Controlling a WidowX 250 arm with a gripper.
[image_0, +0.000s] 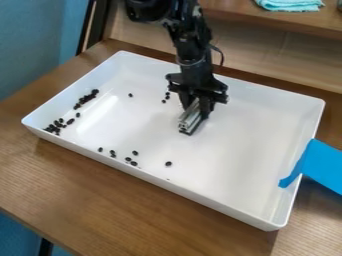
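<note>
We see the gripper (196, 106) closed on a silvery bar (190, 119), its long axis slanting toward the near long edge of the tray (240, 150). From it, black beans (168, 164) lie leftward and nearer us, mostly by the left edge.

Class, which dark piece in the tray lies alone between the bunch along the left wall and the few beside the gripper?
The single dark piece toward the back of the tray; it has no other piece close by.
</note>
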